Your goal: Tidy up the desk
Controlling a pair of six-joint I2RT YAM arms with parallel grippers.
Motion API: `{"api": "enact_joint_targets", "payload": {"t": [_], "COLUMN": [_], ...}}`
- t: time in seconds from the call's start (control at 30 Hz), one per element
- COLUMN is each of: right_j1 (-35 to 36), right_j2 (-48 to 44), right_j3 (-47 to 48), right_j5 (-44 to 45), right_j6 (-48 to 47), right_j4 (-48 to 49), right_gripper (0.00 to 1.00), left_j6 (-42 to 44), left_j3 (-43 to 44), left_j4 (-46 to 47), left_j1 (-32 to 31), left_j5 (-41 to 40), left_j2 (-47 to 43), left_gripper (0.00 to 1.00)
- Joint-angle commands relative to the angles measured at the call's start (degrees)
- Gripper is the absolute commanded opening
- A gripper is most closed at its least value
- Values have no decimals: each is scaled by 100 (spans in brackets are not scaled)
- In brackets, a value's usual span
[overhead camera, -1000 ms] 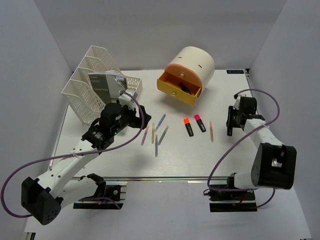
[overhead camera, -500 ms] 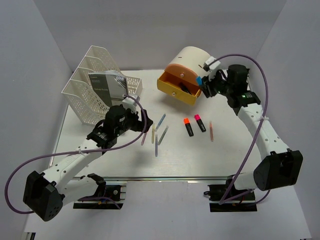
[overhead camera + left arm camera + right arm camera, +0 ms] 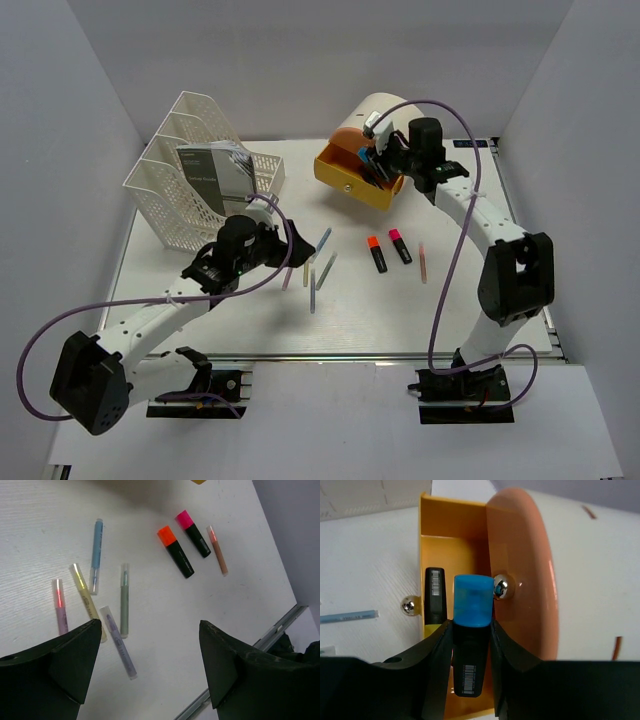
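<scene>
At far L, rear of the desk [image 3: 400,315] (white top spanning the whole work area ahead of both arm bases), a white mesh rack [image 3: 185,170] holds a booklet [image 3: 215,172].

L gripper [image 3: 150,626]: jaws wide apart, nothing held, hovering over loose pastel pens [image 3: 95,600].

Centre-R: orange marker [image 3: 176,551], pink marker [image 3: 193,533], thin orange pen [image 3: 218,550], all loose on the top.

Rear R: R gripper [image 3: 470,652] clamped on a blue-capped marker [image 3: 470,600], over the open yellow drawer [image 3: 452,540]; one black marker [image 3: 434,595] lies inside.

Step in hand (est.): stowing the blue marker.

Next move req.: lower into drawer cavity, clear of chrome knob [image 3: 500,587], then release. L arm: probably descend on nearest pen, jaws across barrel.
</scene>
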Motion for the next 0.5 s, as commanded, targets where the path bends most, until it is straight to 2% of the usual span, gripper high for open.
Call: {"api": "enact_joint_targets", "payload": {"t": [0.0, 0.03, 0.1, 0.13, 0.2, 0.37, 0.47], "right_j1": [-2, -2, -2, -2, -2, -46, -72], "right_j2": [88, 106, 97, 89, 45, -236, -734], "right_j3": [320, 312, 250, 224, 162, 215, 110], "right_j5": [161, 161, 109, 109, 126, 178, 310], "right_j6": [-156, -147, -103, -60, 20, 423, 853], "right_j4": [345, 345, 284, 284, 319, 293, 178], "right_gripper": [25, 33, 41, 51, 56, 58, 54], "left_j6": [-339, -357, -401, -428, -507, -647, -752], "left_j3": [11, 11, 29, 72, 195, 652, 968], "left_j4": [243, 252, 261, 261, 515, 481, 410], "left_j1": [-41, -41, -41, -41, -93, -217, -410], "left_j5": [194, 212, 256, 282, 326, 274, 116], "left_j2": [19, 37, 89, 176, 369, 880, 1231], "left_gripper": [88, 88, 88, 88, 87, 83, 76]}}
